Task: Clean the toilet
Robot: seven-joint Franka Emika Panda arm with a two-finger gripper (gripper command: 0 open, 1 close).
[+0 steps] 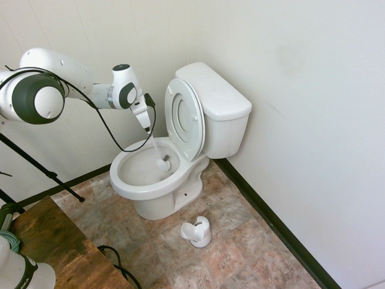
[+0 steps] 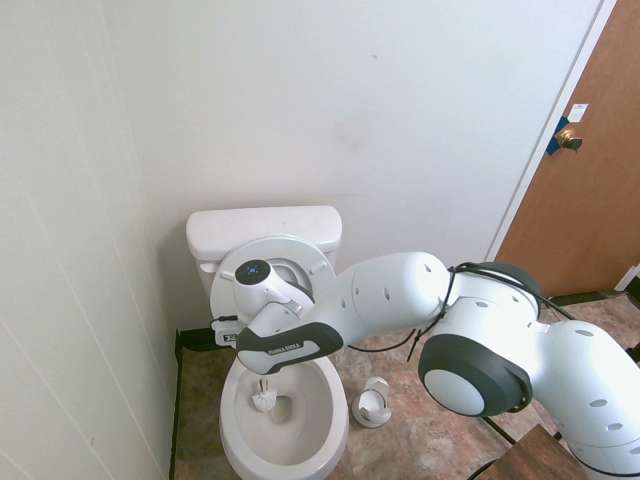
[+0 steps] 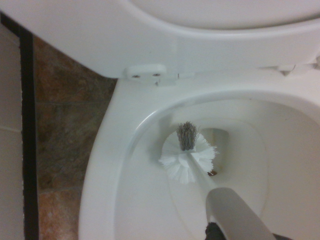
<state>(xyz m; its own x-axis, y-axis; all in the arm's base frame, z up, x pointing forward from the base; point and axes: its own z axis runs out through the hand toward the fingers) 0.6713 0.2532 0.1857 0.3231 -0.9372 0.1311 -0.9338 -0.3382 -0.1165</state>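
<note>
The white toilet (image 1: 132, 188) stands against the wall with its seat and lid (image 1: 185, 117) raised against the tank (image 1: 222, 105). My gripper (image 1: 146, 123) hangs above the back of the bowl, shut on the pale handle of a toilet brush. The brush slants down into the bowl, and its white bristle head (image 1: 163, 162) rests low inside near the drain. The wrist view shows the brush head (image 3: 187, 160) deep in the bowl and the handle (image 3: 235, 210) rising toward the camera. From the other side, the brush head (image 2: 263, 401) shows in the bowl (image 2: 330, 440) beneath my arm.
A small white brush holder (image 1: 197, 232) stands on the tiled floor beside the toilet's base. A wooden table (image 1: 54, 247) fills the near left corner. Walls close in behind and to the side of the toilet, and a brown door (image 2: 590, 170) is further off.
</note>
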